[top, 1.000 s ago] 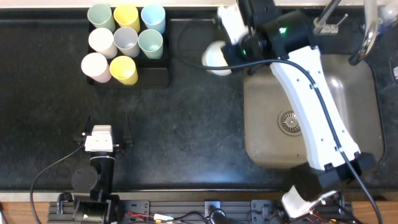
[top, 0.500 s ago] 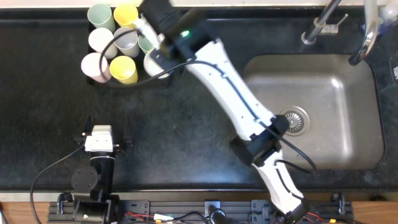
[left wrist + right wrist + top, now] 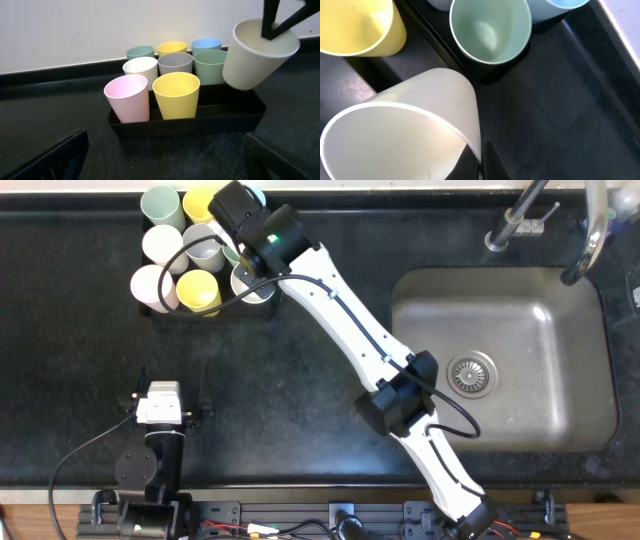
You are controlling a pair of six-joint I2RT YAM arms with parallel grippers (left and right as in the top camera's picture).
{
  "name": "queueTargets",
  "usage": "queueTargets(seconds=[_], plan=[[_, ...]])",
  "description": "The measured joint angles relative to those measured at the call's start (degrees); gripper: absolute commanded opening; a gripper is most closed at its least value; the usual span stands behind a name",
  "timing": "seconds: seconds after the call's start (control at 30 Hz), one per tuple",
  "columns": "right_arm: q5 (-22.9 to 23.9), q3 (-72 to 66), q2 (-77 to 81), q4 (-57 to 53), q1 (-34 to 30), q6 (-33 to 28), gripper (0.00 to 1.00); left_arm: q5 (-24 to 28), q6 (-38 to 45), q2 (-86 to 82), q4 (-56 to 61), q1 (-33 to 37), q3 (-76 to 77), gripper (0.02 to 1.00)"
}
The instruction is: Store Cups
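Eight cups [image 3: 176, 95] stand in tray [image 3: 190, 125], one corner slot left; right claw [image 3: 272, 34] pinches tilted white cup [image 3: 257, 52] just above it, unseated; left claw [image 3: 170, 385] gapes empty over counter [image 3: 300, 400].

The black tray [image 3: 238, 310] at upper left holds pink, yellow, white, grey, mint and blue cups [image 3: 199, 292]. The tilted cup [image 3: 257, 52] is cream, the worktop [image 3: 250, 410] speckled black

We can read no words, numbers, labels or signs. The pastel cups [image 3: 175, 95], the white cup [image 3: 257, 55] at the 3 o'clock side of the group, the black tray [image 3: 200, 125] and the dark counter [image 3: 150, 160] all have plain surfaces.
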Motion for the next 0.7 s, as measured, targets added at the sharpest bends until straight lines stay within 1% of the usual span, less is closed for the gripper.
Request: queueTargets(seconds=[0.33, 0.7], plan=[[-0.11, 0.00, 1.42, 1.49, 0.00, -0.15, 0.038, 0.00, 0.02, 0.02, 0.02, 0.00, 0.00, 0.998], [-1.99, 0.00, 4.57, 0.61, 0.13, -1.07, 0.042, 0.00, 0.02, 0.00, 0.00, 0.00, 0.00, 0.998]])
